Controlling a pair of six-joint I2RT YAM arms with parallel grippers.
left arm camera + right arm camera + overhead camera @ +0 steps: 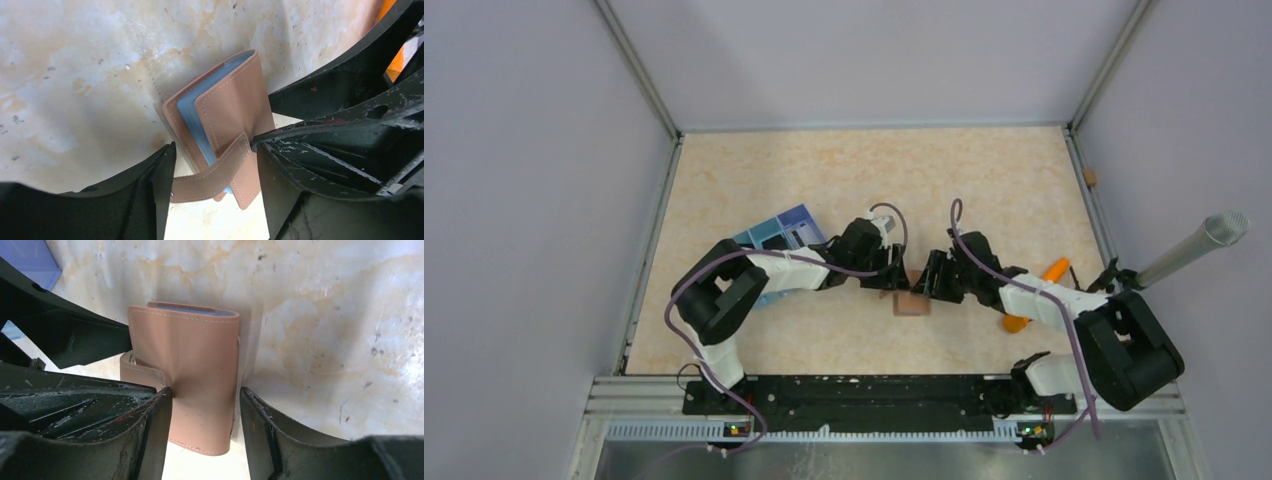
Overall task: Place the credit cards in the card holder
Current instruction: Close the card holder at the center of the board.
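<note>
On the counter (824,170), slightly toward six o'clock from centre, the card holder (911,303) is sitting between both arms. The right gripper (205,395) jaws are closing on its covers from three o'clock. The left gripper (212,155) jaws are straddling the strap (210,175) from nine o'clock, and their grip cannot be told. Steady the covers while parting them. The blue edges (192,117) inside may be cards or sleeves; they are indistinguishable.

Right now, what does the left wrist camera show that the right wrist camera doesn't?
Only the left wrist view: the wallet seen from its open edge, with its closing strap, the pale blue sleeves inside it, and a sliver of something orange. Only the right wrist view: the plain back cover and a corner of a blue box. Both: the same brown wallet flanked by black fingers on the mottled table.
</note>
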